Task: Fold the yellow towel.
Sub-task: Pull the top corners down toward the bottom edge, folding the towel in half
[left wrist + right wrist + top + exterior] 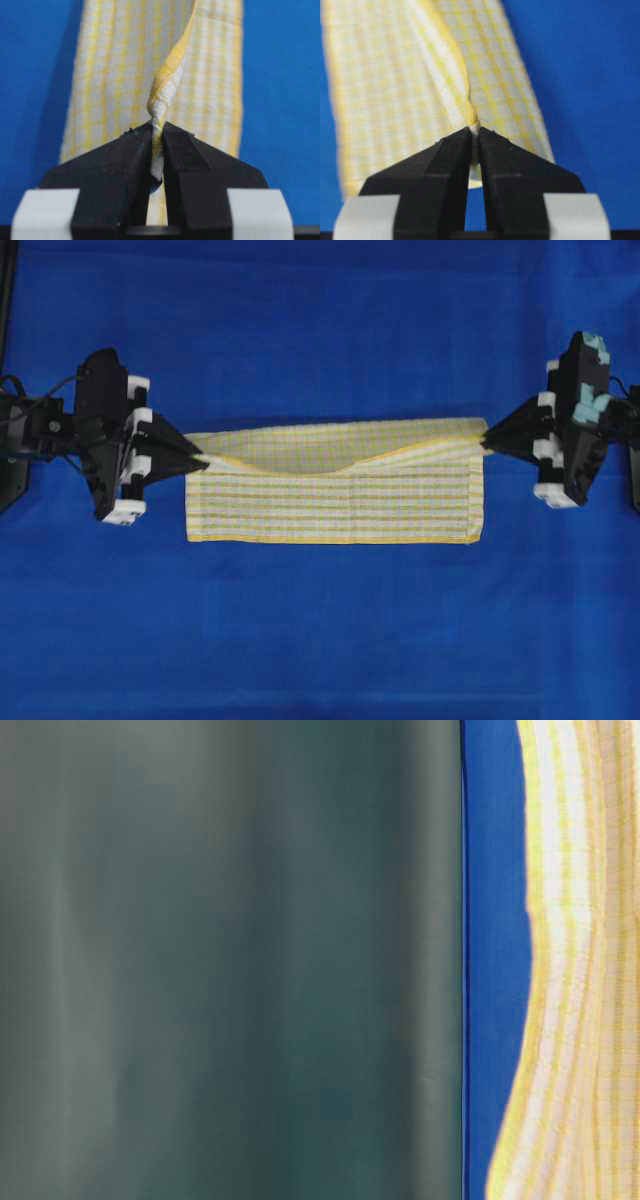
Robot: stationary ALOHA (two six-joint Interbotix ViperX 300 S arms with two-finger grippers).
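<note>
Yellow towel (335,502): mid-table on the blue cloth (320,640) — upper hemmed edge sags between two pinched corners.
Left gripper (203,462): clamped on left corner.
Right gripper (484,443): clamped on right corner.
Margins: bare blue surface all round.

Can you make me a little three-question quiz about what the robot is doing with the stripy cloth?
1. True or false: both pincers are pinching the yellow towel.
2. What colour is the table cover under the towel? A) green B) blue C) red
3. Fill in: the lifted edge of the towel sags in the ____ between the two pincers.

Key
1. True: the left pincer and the right pincer each clamp a corner.
2. B
3. middle
</note>
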